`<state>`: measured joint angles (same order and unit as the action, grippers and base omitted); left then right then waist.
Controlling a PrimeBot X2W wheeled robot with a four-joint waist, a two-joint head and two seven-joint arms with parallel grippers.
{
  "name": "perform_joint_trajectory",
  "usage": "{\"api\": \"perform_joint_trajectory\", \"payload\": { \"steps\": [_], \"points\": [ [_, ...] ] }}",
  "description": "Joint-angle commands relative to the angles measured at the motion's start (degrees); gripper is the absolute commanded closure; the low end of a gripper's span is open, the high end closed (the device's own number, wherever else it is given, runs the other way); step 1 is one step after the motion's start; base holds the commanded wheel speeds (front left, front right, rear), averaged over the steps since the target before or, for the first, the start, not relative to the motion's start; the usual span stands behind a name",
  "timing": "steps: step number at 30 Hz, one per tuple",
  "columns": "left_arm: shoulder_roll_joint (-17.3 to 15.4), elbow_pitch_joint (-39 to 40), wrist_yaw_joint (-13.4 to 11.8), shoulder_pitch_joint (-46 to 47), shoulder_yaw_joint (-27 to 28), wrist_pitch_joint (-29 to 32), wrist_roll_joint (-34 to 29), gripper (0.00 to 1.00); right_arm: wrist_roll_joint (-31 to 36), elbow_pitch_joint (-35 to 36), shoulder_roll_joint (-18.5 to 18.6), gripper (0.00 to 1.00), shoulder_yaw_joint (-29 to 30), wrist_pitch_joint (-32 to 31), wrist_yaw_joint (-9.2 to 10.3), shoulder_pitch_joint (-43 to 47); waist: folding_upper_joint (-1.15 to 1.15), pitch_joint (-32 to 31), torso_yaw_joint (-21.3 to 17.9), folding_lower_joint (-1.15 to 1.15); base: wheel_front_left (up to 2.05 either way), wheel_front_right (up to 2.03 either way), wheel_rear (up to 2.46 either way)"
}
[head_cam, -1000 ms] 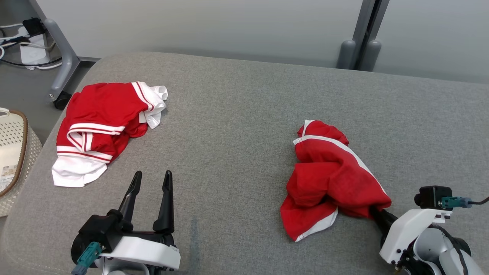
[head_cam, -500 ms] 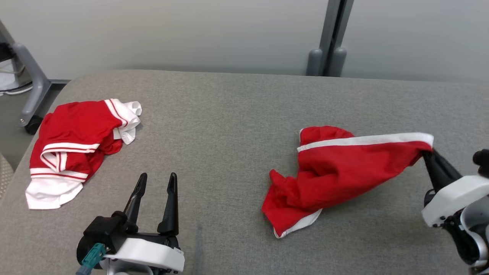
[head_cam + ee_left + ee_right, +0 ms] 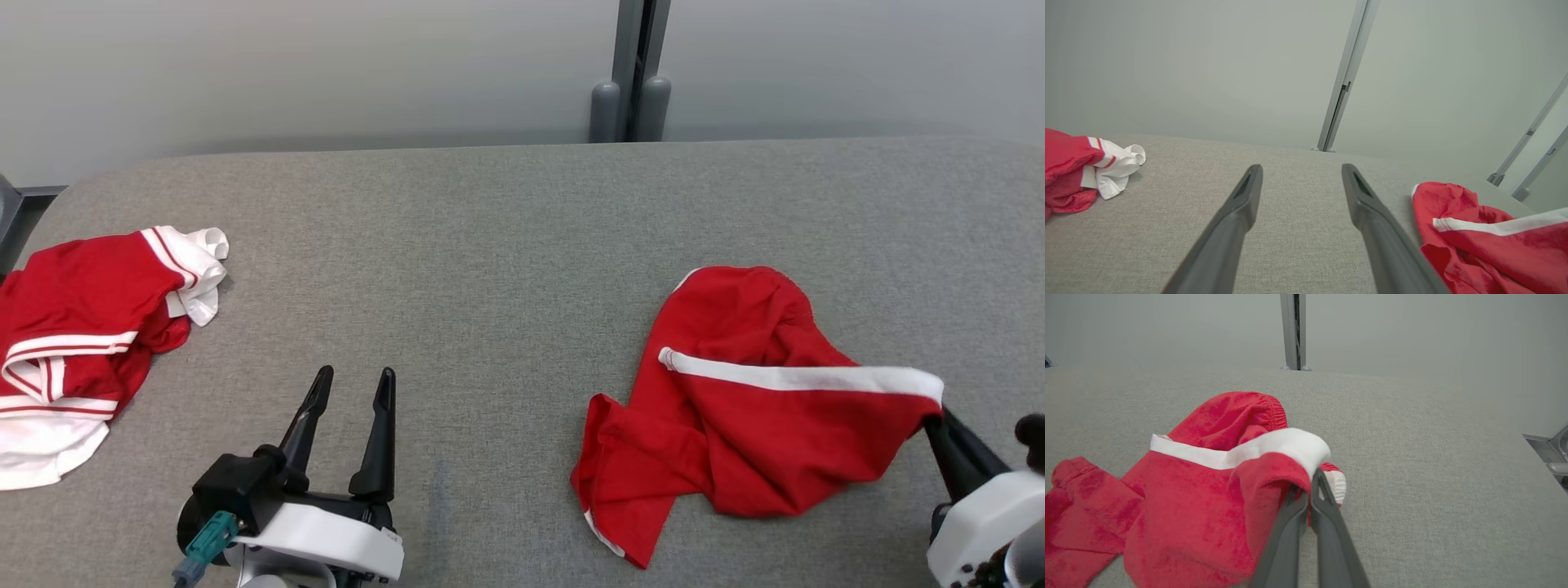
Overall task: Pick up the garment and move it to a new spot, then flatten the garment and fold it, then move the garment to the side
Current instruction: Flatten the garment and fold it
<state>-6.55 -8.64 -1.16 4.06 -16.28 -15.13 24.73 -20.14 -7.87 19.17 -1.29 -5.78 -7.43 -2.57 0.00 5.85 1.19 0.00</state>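
Grey cushion (image 3: 506, 245) spans the frame. At lower right lies the crumpled red garment (image 3: 735, 425), its white-banded corner raised, pinched by the right gripper (image 3: 935, 412). At lower left the left gripper (image 3: 353, 377) points upward, fingers apart.

Red white-striped garment (image 3: 735, 425), partly lifted, apparently

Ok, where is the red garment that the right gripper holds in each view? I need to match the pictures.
Head view: red garment at lower right on the grey surface, its white-striped corner pinched by the right gripper.
Left wrist view: lower right corner.
Right wrist view: centre-left, its corner in the shut jaws.
Shared landmark: the grey post behind the surface.
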Motion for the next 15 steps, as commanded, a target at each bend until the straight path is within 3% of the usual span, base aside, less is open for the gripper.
{"api": "perform_joint_trajectory", "payload": {
  "steps": [1,2,3,10,15],
  "points": [
    [-0.5,-0.2,0.2,1.1,0.0,0.0,0.0,0.00,-0.2,-1.4,-0.5,0.73,0.1,-1.1,-0.11,1.4,0.00,0.2,-0.6,0.00,0.00,0.00,0.00],
    [-0.6,-0.3,0.3,1.2,0.0,0.1,0.0,0.00,-0.4,-2.1,-0.7,0.42,0.0,-1.7,-0.11,2.1,0.00,0.2,-0.8,0.00,0.00,0.00,0.00],
    [-0.7,-0.3,0.4,1.2,-0.1,0.2,0.0,0.00,-0.7,-2.9,-1.0,0.00,0.0,-2.5,-0.11,2.7,0.00,0.2,-0.9,0.00,0.00,0.00,0.00],
    [-1.1,-0.5,0.1,1.0,-0.4,0.7,0.1,0.00,-1.3,-4.5,-1.6,0.00,2.4,-5.5,-0.11,5.0,0.00,-0.4,-1.8,0.00,0.00,0.00,0.00],
    [-1.3,-0.5,0.3,1.3,-0.8,0.9,0.3,0.00,-3.4,0.3,-3.5,0.00,8.8,-2.9,-0.11,7.1,0.00,-1.5,-1.6,0.00,0.00,0.00,0.00]
  ]
}}
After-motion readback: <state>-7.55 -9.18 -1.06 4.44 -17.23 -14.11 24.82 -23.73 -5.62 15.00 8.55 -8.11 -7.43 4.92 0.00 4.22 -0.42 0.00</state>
